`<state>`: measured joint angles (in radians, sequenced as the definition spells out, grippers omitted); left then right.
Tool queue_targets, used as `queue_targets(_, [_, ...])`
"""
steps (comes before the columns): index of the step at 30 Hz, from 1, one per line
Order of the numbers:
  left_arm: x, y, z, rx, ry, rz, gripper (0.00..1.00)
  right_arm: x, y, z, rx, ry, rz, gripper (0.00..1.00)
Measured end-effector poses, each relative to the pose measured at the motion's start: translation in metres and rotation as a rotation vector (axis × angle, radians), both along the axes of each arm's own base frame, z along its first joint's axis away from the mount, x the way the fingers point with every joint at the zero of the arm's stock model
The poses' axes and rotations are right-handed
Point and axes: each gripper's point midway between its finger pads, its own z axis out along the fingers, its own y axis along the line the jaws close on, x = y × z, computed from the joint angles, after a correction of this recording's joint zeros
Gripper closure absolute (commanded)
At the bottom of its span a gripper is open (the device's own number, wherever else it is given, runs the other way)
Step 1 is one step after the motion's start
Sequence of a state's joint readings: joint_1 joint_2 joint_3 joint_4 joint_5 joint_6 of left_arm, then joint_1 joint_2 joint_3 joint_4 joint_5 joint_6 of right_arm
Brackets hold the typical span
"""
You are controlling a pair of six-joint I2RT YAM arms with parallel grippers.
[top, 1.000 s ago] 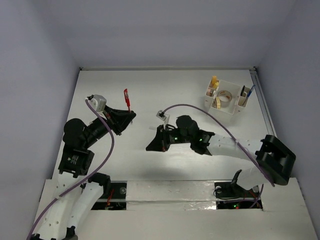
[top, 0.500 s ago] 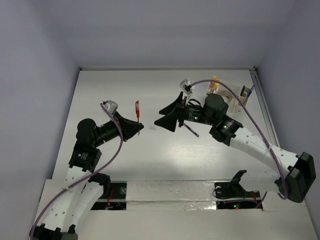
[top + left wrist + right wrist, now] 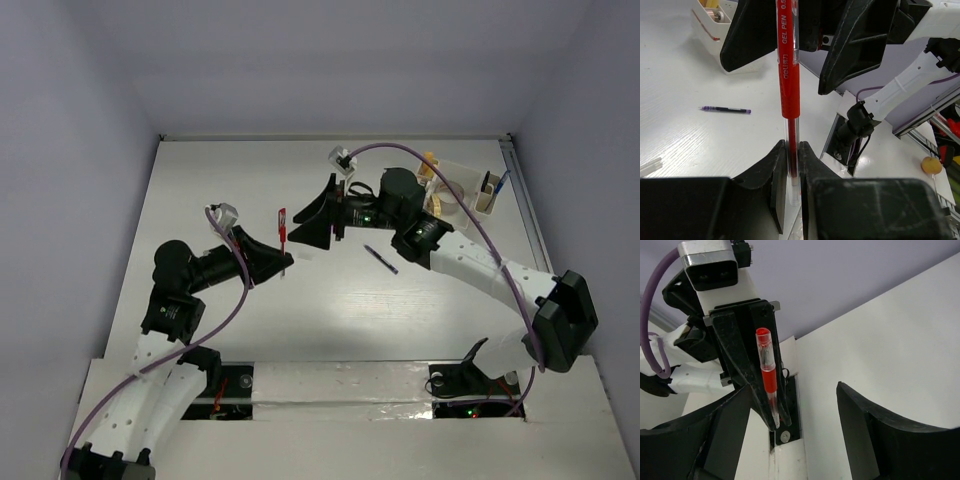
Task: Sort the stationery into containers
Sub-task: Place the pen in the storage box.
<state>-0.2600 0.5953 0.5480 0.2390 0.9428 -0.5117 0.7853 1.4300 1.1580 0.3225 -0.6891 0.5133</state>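
A matte white counter (image 3: 250, 330) boxed in by plain lavender-grey walls (image 3: 330, 60).
The faintly grained surface meets the walls on three sides; a thin metal rail (image 3: 524, 200) lines its right edge. Soft, even light.

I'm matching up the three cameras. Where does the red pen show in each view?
Top external: red pen left of centre, held by the left gripper.
Left wrist: centre, running up to the top edge.
Right wrist: left of centre, against the black left gripper.
Shared landmark: the left gripper, clamped on the pen's lower end in all three.
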Motion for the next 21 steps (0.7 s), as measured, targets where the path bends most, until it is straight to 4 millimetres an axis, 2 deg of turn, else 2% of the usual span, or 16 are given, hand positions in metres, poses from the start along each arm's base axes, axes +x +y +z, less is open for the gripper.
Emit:
queue_targets(3, [0.001, 0.0, 0.0, -0.001, 0.003, 0.0, 1.0, -0.003, 0.002, 0.003, 0.008, 0.005, 0.024, 0.28])
queue_targets(8, [0.003, -0.001, -0.003, 0.001, 0.02, 0.001, 1.0, -0.005, 0.007, 0.01, 0.027, 0.001, 0.058, 0.36])
queue_targets(9, [0.004, -0.001, -0.003, 0.001, 0.023, 0.001, 1.0, -0.004, 0.01, 0.01, 0.029, 0.005, 0.064, 0.43])
queue_targets(12, [0.006, -0.001, -0.005, 0.002, 0.035, 0.004, 1.0, -0.005, 0.014, 0.006, 0.023, 0.016, 0.078, 0.52])
queue_targets(13, [0.006, -0.001, -0.006, 0.002, 0.037, 0.005, 1.0, -0.005, 0.016, 0.003, 0.02, 0.023, 0.081, 0.64])
queue_targets(15, [0.006, -0.001, -0.005, 0.002, 0.037, 0.005, 1.0, -0.006, 0.018, -0.001, 0.014, 0.037, 0.09, 0.72])
queue_targets(19, [0.007, -0.001, -0.006, 0.002, 0.041, 0.009, 1.0, -0.007, 0.02, -0.002, 0.014, 0.05, 0.095, 0.94])
queue_targets(21, [0.007, -0.001, -0.006, 0.002, 0.04, 0.012, 1.0, -0.007, 0.02, -0.001, 0.015, 0.053, 0.093, 1.0])
